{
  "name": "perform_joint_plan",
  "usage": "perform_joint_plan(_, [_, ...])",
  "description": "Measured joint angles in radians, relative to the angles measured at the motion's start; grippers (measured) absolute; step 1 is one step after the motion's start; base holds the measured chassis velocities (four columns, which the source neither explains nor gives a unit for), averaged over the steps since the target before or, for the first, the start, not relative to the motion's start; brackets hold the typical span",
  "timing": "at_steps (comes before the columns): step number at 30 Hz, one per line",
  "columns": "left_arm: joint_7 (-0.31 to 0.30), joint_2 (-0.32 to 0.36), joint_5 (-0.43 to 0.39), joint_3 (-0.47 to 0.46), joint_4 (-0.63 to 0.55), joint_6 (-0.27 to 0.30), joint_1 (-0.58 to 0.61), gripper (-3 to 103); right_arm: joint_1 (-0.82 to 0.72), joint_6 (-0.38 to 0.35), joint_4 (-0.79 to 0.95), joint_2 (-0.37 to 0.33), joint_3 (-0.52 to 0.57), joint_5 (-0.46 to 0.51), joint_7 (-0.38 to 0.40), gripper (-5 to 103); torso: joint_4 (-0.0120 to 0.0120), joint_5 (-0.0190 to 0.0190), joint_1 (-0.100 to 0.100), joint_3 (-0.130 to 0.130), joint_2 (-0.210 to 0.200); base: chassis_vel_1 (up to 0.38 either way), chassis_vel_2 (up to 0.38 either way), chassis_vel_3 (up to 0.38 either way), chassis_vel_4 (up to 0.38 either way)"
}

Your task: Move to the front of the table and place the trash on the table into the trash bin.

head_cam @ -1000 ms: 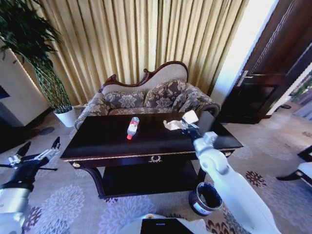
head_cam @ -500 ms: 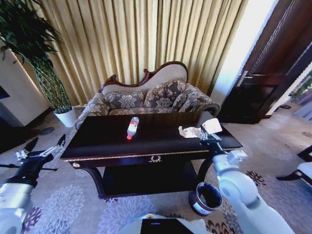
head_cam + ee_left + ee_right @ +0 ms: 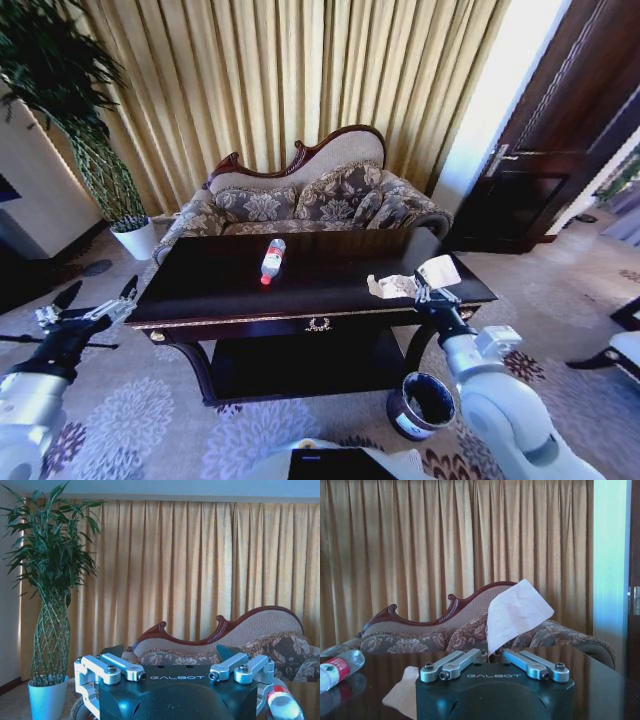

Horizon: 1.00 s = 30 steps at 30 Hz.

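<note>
My right gripper (image 3: 432, 291), pinching a white paper scrap (image 3: 438, 270), has drawn back to the glossy dark-brown table's (image 3: 230, 290) front-right edge, above the round dark bin (image 3: 421, 406), while my left gripper (image 3: 88, 312) waits spread.

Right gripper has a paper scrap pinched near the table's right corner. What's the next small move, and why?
Probably carry it right and down, past the glossy dark-brown wooden table's edge, toward the small round dark trash bin. The right gripper holds a white paper scrap above the tabletop's right end; the bin stands on the carpet below.
</note>
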Motion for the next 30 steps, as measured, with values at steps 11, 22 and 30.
perform_joint_plan(11, [0.0,-0.013,0.004,0.0,0.0,0.0,0.007,100,-0.011,0.002,-0.008,0.015,-0.006,-0.023,0.002,0,0.0,0.0,-0.001,0.0,0.0,0.157,-0.154,-0.15,0.148])
perform_joint_plan(22, [0.0,-0.028,0.006,0.001,0.0,0.0,0.01,100,0.091,0.005,-0.315,0.029,-0.06,-0.041,0.002,0,0.0001,0.0001,0.0,0.0,0.0,0.044,-0.046,-0.05,0.04])
perform_joint_plan(30, [0.0,-0.032,0.006,-0.002,0.0,0.0,0.01,100,0.281,0.048,-0.761,0.025,-0.099,-0.053,-0.032,0,0.0001,0.0002,0.0,0.0,0.0,0.0,0.0,0.0,0.0])
